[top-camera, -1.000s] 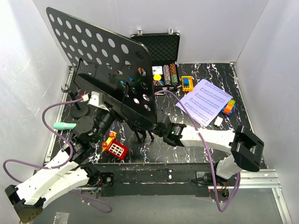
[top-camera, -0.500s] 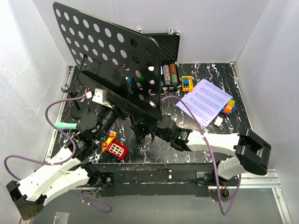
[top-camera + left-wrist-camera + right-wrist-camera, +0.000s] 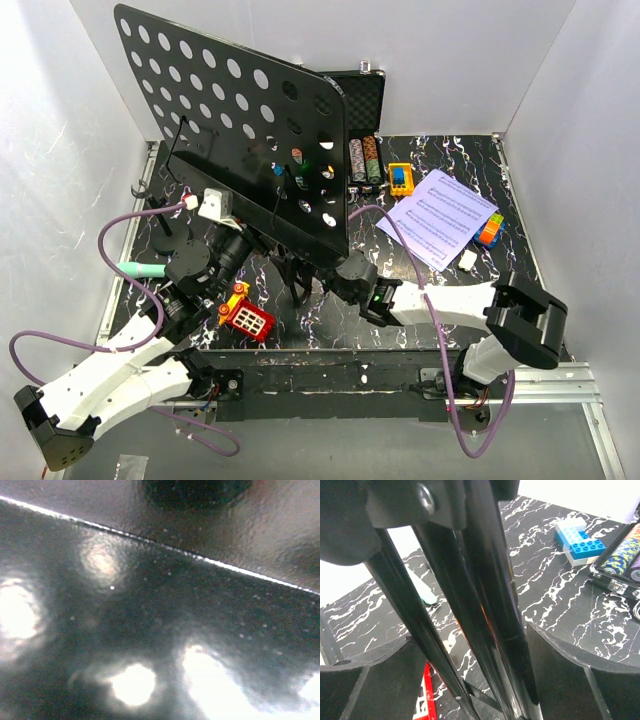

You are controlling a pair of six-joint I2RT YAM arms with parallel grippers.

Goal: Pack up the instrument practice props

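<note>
Glossy black metal legs (image 3: 485, 605) carry the stand's matt, hole-punched desk (image 3: 240, 130); paper sheet-music pages (image 3: 440, 215) lie on a marbled tabletop (image 3: 470, 150).

bright, even light in top view; left wrist view blurred, white glare patches

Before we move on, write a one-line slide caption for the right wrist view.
Right end effector, open, straddling black tubes of the music stand over the marbled table; blue-and-white bricks beyond.
</note>
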